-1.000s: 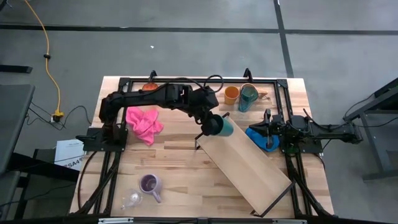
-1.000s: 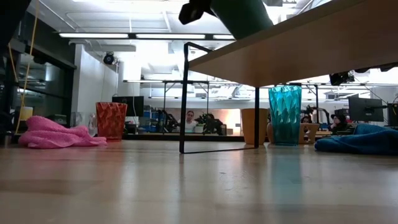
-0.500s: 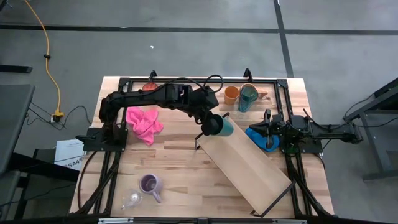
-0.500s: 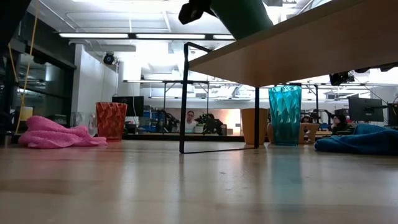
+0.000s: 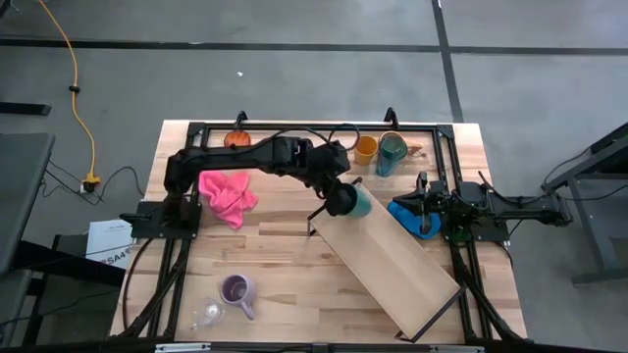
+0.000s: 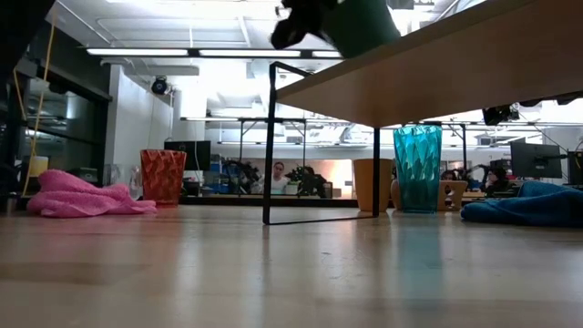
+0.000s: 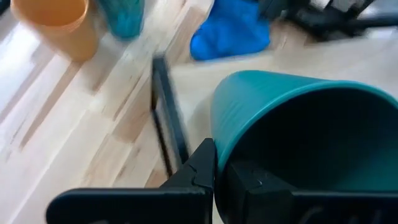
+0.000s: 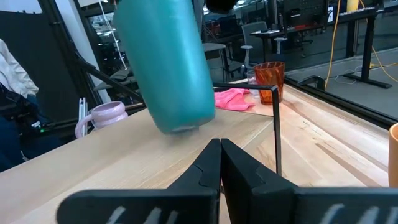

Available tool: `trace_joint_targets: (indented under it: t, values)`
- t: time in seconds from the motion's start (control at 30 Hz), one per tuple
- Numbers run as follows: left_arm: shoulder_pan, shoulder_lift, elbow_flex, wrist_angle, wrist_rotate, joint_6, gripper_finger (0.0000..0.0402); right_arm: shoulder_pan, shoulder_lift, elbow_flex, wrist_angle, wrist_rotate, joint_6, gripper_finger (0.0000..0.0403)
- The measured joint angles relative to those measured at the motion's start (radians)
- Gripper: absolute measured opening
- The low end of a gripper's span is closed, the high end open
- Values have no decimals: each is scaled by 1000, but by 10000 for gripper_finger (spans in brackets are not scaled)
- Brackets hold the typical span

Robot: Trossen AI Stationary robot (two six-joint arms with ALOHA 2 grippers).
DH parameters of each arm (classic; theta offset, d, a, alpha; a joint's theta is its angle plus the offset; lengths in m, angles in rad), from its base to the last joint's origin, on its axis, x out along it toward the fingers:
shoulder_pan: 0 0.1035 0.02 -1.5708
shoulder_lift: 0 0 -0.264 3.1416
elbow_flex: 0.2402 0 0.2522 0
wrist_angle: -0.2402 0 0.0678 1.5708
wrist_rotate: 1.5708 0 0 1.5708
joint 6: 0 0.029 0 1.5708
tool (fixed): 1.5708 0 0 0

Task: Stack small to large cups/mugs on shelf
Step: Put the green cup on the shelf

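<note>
Teal cup [image 5: 355, 200] sat pinched by its rim in my left gripper [image 7: 214, 167], fingers clamped on the wall, one outside & one inside as far as the left wrist view showed. I held it that way bc a rim pinch leaves the base free to meet the board. In the right wrist view the cup hung tilted w/ its base clear of the wood, so I judged it not yet set down. It hovered over the near-arm end of the shelf [image 5: 392, 260], which lay diagonally across the table, prob so each arm could reach one end. My right gripper [image 8: 219, 163] waited at the table's right side above the blue cloth [image 5: 404, 213], fingers together on nothing; it stayed out of the way there. Other cups were well apart: orange cup [image 5: 365, 149] & faceted teal tumbler [image 5: 392, 154] side by side at the far edge, red-orange tumbler [image 5: 235, 139] far left, purple mug [image 5: 236, 291] & clear glass [image 5: 208, 314] near the front edge. Pink cloth [image 5: 227, 194] lay beside my left arm. Shelf top looked bare otherwise, so sorting had barely begun, I'd say.
</note>
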Motion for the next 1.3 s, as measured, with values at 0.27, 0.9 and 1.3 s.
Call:
trace_joint_targets:
  t: [0.27, 0.9, 1.3]
  values:
    - [0, 3, 0, -5, -3, -6, 0, 0, 1, 0, 0, 0, 0, 0]
    - [0, 3, 0, -17, 9, 14, 0, 0, 1, 0, 415, 79, 554, 0]
    - [1, -5, 102, -80, 11, 39, 0, 0, 9, 13, 552, 87, 511, 0]
